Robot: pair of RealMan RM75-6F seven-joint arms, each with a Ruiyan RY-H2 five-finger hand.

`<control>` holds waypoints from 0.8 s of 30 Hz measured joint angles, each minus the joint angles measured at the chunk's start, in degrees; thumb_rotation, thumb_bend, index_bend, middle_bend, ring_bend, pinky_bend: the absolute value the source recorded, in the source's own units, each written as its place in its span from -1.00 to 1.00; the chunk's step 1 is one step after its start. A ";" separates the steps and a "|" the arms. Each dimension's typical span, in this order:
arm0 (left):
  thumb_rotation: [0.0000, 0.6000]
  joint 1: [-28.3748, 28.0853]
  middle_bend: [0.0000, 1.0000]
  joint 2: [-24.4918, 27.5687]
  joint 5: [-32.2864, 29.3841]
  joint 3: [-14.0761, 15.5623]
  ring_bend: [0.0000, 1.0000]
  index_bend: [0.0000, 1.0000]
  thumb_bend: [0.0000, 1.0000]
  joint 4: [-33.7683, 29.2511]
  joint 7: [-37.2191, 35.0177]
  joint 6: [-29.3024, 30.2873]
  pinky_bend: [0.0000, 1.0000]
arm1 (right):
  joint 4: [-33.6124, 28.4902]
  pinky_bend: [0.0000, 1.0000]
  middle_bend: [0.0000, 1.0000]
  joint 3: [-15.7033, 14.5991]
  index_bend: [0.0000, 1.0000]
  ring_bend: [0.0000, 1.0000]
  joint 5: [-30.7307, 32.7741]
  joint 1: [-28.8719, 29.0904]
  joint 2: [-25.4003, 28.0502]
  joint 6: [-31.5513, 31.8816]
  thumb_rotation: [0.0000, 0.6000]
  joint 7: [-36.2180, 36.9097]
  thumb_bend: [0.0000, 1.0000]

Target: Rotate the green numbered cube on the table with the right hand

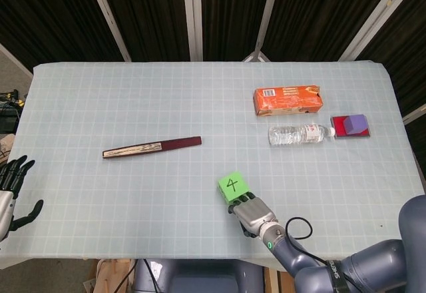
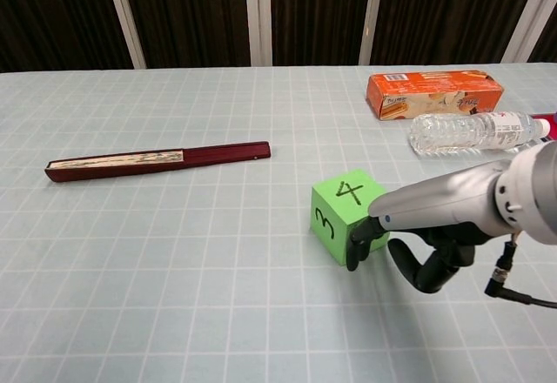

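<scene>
Green numbered cube point(image 2: 345, 219), 4 up, sits skewed; your right hand point(image 2: 424, 244) touches its near corner with fingers point(image 2: 358, 244) curled.

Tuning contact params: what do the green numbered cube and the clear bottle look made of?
Green numbered cube: probably foam or painted wood; matte, even colour, no glare, hand-drawn-looking digits. Clear bottle lying on its side: thin transparent plastic, glossy, with highlights and a paper-like label.
</scene>
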 measured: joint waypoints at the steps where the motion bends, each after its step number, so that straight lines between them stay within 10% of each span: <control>1: 1.00 -0.01 -1.00 0.00 0.01 0.00 -1.00 -0.82 -0.12 0.01 -0.01 -0.01 -0.92 | 0.23 -1.00 -0.63 0.30 -0.54 -0.80 0.33 0.21 -0.39 0.15 1.00 0.17 0.98; 24: 1.00 -0.04 -1.00 0.40 -0.41 -0.05 -1.00 -0.82 -0.12 -0.10 -0.83 -0.30 -0.92 | 7.78 -1.00 -0.63 7.58 -0.54 -0.74 8.23 4.39 -6.04 -3.39 1.00 6.46 0.98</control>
